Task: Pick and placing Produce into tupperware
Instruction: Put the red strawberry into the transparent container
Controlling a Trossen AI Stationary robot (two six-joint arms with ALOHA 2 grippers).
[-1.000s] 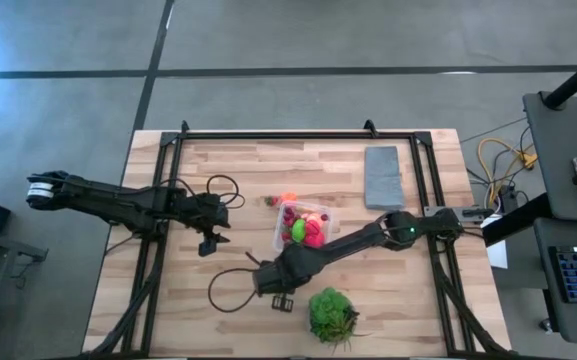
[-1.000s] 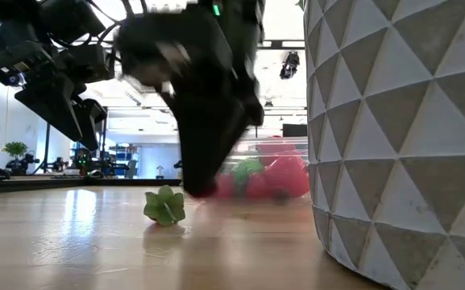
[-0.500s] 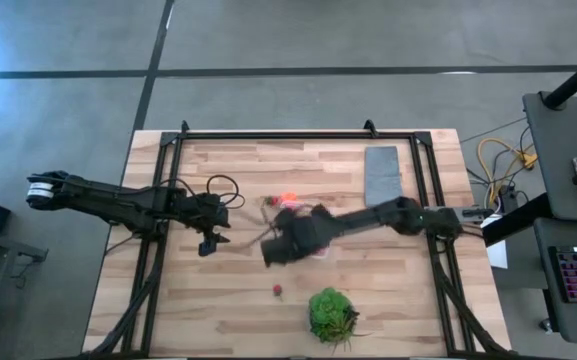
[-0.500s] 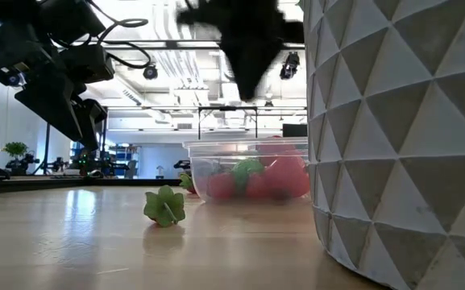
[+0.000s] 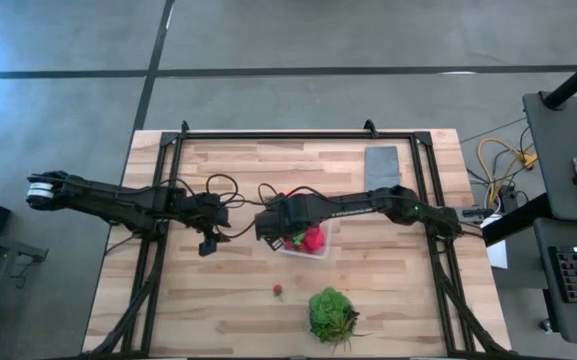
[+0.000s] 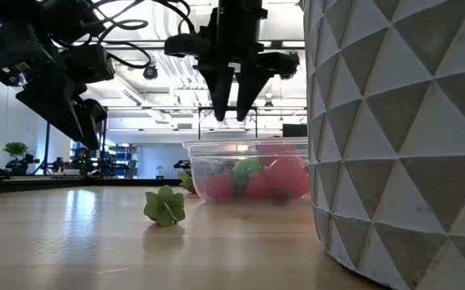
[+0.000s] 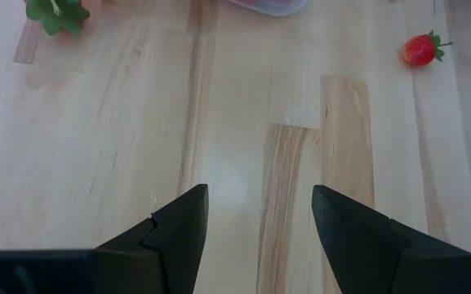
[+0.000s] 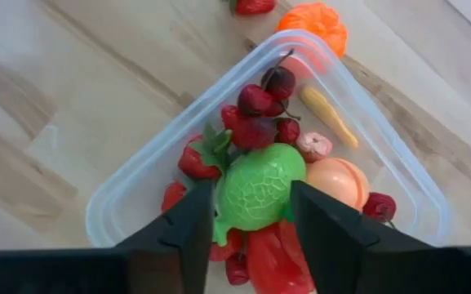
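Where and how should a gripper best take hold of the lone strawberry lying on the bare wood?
Probably from straight above, jaws closing across the red body of the strawberry, not its green leaf cap. It lies on its side on the table with clear wood around, so both sides look reachable.

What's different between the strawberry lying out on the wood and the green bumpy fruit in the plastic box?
The strawberry is red; the green bumpy fruit is lime green. The strawberry lies alone on the bare table; the green fruit sits piled among other pieces inside the clear container, beneath the right gripper. The strawberry looks smooth and tapered with a leafy cap; the green fruit is rounder, with a ridged, bumpy skin. Both are small toy produce.
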